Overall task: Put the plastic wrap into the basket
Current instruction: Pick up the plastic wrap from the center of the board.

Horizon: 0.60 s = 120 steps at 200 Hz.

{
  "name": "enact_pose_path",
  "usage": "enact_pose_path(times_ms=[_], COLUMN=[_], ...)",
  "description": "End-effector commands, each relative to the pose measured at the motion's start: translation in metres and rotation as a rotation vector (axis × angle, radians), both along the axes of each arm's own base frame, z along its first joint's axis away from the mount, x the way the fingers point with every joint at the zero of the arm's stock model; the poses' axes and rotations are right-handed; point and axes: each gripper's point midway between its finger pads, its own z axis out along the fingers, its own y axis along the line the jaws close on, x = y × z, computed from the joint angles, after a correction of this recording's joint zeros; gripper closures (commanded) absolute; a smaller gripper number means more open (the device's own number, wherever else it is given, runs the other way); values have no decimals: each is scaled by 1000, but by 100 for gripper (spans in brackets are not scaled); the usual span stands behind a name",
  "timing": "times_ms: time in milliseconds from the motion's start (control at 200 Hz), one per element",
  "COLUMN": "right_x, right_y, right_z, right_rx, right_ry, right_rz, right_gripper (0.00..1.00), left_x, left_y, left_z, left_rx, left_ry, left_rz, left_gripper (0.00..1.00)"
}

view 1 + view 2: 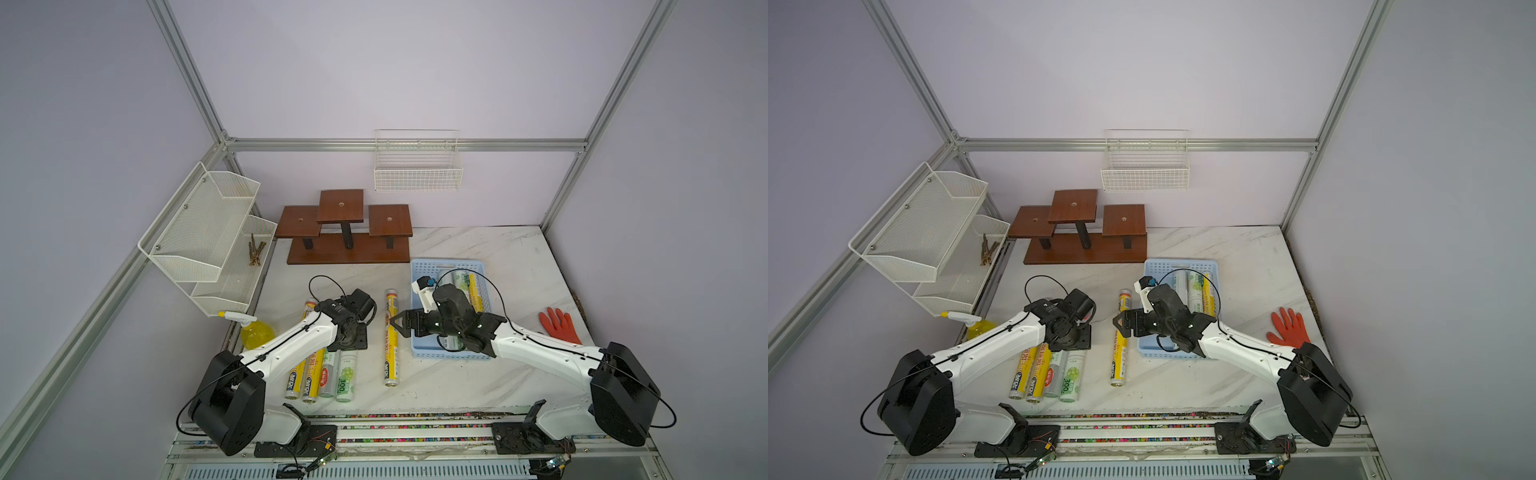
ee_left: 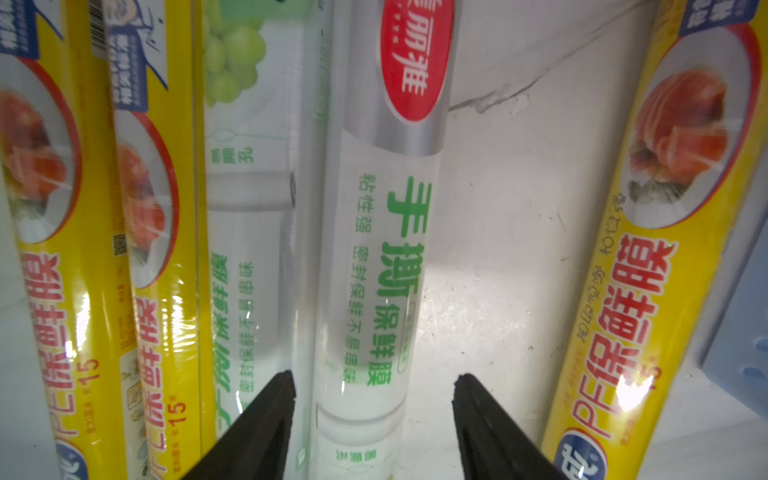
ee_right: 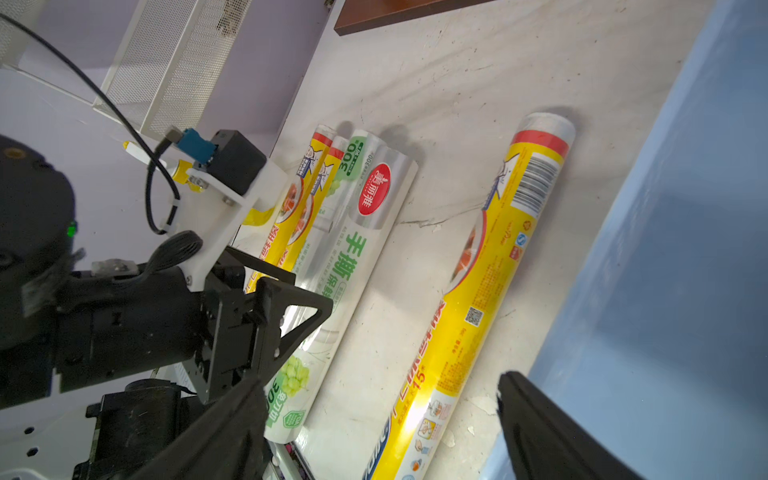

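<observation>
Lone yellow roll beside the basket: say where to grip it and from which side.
Grip the roll at mid-length, from straight above, jaws across it. It lies flat on the table, apart from the basket and the other four rolls, so there is likely room on both sides.

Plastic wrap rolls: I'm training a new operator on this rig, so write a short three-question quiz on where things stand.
1. How many plastic wrap rolls lie on the table, outside the basket?
2. True or false: the left gripper is clamped shut on a yellow roll.
3. The lone yellow roll lies between the basket and: A) the group of four rolls; B) the orange glove; C) the wooden stand.
Key: 1) five. 2) False: it is open, straddling the silvery red-logo roll. 3) A.
</observation>
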Motion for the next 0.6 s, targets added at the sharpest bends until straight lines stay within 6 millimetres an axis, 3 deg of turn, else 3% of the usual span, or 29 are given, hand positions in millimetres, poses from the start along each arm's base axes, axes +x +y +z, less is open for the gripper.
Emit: enact_pose_path(times_ms=[0, 200, 595], right_x=[-1, -5, -6], right_y=[12, 17, 17], right_z=[8, 0, -9], right_rx=[45, 54, 51], right_ry=[-17, 5, 25], right_rz=[26, 35, 31], right_gripper=[8, 7, 5], left_x=[8, 7, 19], left_y=[-15, -5, -10], left_z=[0, -21, -42], left_rx=[-84, -6, 49], left_ry=[-11, 35, 82], left_rz=[4, 22, -22], left_gripper=[36, 37, 37])
